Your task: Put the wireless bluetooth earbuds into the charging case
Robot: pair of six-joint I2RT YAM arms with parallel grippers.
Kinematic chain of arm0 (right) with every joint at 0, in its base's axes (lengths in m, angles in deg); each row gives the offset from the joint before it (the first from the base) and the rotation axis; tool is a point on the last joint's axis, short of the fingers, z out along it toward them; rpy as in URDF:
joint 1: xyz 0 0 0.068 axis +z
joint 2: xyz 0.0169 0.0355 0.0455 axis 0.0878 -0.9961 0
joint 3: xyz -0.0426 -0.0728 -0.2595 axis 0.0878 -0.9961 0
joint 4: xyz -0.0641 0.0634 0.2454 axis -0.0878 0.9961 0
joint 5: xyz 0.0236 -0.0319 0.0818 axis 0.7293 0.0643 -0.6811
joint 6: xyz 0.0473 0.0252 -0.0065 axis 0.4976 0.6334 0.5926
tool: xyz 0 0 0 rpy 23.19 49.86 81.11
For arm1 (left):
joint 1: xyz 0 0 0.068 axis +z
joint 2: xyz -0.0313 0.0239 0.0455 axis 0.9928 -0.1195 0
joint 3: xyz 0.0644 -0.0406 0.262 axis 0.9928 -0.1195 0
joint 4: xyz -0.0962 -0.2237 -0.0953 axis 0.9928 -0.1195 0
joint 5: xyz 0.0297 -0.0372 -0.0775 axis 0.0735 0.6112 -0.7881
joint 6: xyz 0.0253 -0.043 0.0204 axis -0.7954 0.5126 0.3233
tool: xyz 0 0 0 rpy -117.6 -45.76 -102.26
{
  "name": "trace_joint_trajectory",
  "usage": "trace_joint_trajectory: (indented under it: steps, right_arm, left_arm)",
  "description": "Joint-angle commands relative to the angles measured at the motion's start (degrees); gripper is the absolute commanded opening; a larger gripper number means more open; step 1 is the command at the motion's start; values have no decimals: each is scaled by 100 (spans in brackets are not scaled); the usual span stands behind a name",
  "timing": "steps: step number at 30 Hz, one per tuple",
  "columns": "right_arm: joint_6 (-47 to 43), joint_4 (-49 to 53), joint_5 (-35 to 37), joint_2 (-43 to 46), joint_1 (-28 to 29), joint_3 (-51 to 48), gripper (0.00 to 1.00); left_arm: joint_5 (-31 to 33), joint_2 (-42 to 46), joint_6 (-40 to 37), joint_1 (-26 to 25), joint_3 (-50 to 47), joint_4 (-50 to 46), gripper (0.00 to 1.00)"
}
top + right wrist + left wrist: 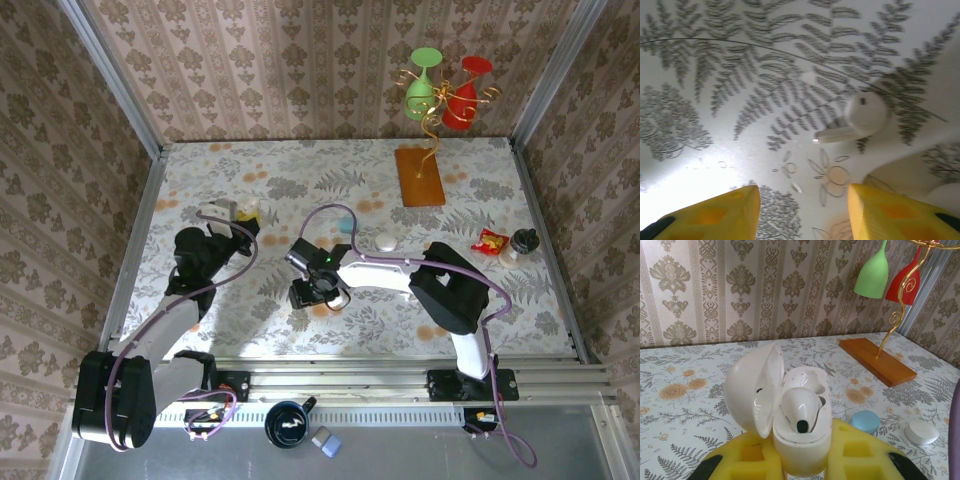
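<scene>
My left gripper [801,460] is shut on the white charging case [802,440], holding it upright between yellow foam pads. Its lid [751,387] is swung open to the left. One white earbud [800,410] sits in the near socket, and the far socket looks empty. From above, the left gripper [238,214] is at the table's left. A second white earbud [865,116] lies on the floral tablecloth, its stem pointing left. My right gripper [802,200] hovers open just short of it, with nothing between its yellow fingers [720,215]. In the top view the right gripper [318,292] points down mid-table.
A small blue round case [865,421] and a white round case [921,432] lie right of centre. A wooden stand [419,176] with green and red glasses stands at the back. A red packet [489,242] and a dark object [524,240] are at the right.
</scene>
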Motion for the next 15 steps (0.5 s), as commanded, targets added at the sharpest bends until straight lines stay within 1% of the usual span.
trace_joint_trajectory:
  steps: [1,6,9,13,15]
  right_arm:
    - [111,575,421,88,-110,146,50]
    - [243,531,383,5,-253,298,44]
    - [428,418,165,-28,-366,342,41]
    - [693,-98,-230,-68,-561,256,35]
    - [721,-103,-337,-137,-631,312,34]
  left_arm:
    - [-92,90,99,35,12,62,3]
    - [-127,92,108,33,3,64,3]
    - [-166,97,122,38,-14,62,3]
    - [-185,123,99,38,-50,82,3]
    - [-193,117,95,38,-52,97,3]
